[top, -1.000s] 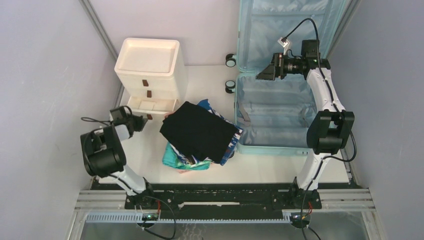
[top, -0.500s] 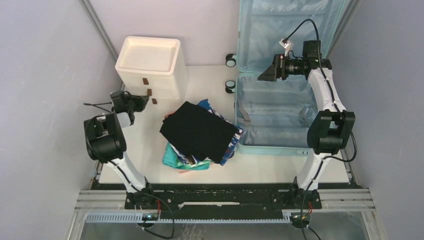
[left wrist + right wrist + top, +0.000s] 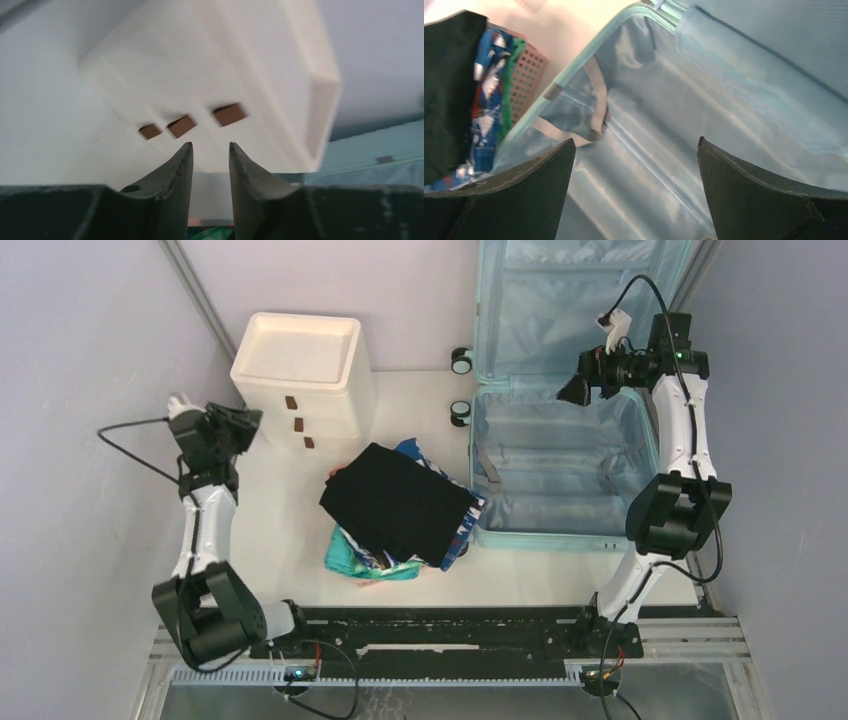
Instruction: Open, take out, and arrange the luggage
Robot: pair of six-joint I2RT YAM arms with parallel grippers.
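Top external view, near edge first: saw the black rail point(image 3: 430, 625) carrying both arm bases. Beyond it, found a pile of clothes point(image 3: 352, 558) on the white table point(image 3: 290, 520), with a black garment point(image 3: 398, 502) uppermost over teal and patterned pieces, just left of the luggage point(image 3: 545, 455). Found the luggage lying open on the table's right side, lower shell flat with its pale blue lining bare, a grey strap point(image 3: 485, 475) slack along the left wall, the lid point(image 3: 570, 290) standing upright at the far side, and wheels point(image 3: 460, 412) poking out by the hinge. Through the right wrist camera, caught a pinkish perforated basket point(image 3: 526, 75) beneath the clothes, just beside the shell's rim. Noted the right gripper point(image 3: 575, 390) hanging over the far part of the lower shell, jaws spread wide, gripping nothing. Noted the left gripper point(image 3: 210, 150) raised just left of the white drawer box point(image 3: 300, 360), aimed at its three brown handles point(image 3: 181, 126), fingers a narrow gap apart, clear of the box, nothing between them.
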